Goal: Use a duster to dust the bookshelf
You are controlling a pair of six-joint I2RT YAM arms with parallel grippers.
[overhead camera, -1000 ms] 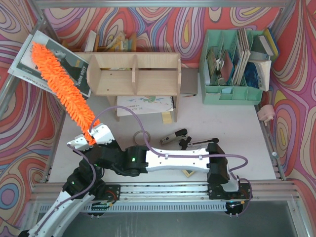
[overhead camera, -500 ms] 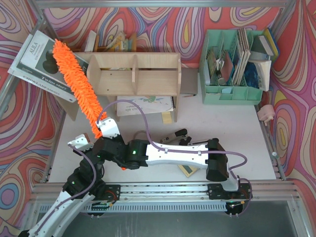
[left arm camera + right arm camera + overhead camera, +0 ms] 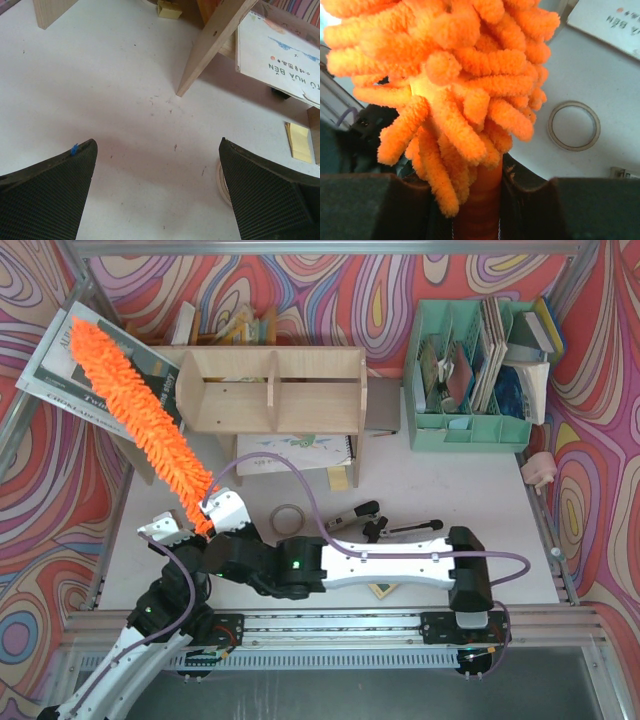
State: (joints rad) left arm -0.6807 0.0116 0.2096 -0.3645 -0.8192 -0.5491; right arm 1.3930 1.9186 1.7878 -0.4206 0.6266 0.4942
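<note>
The orange fluffy duster (image 3: pixel 135 415) stands up in the top view, its head leaning left of the plywood bookshelf (image 3: pixel 270 390), apart from its left side panel. My right gripper (image 3: pixel 210 520) is shut on the duster's orange handle at the near left of the table. In the right wrist view the shaggy head (image 3: pixel 455 75) fills the frame and the handle (image 3: pixel 480 210) sits between the fingers. My left gripper (image 3: pixel 157 190) is open and empty, low over the white table, seen at the near left in the top view (image 3: pixel 160 532). A bookshelf leg (image 3: pixel 210 47) shows ahead of it.
A tape ring (image 3: pixel 288 518) lies beside the right arm, also in the right wrist view (image 3: pixel 574 126). A mint-green file organizer (image 3: pixel 470 375) stands at the back right. Books (image 3: pixel 75 365) lean behind the duster. A picture book (image 3: pixel 295 452) lies under the shelf. Black tools (image 3: pixel 365 520) lie mid-table.
The duster head swung right toward the shelf's left panel, then back left away from it. The right arm shifted right at its elbow.
</note>
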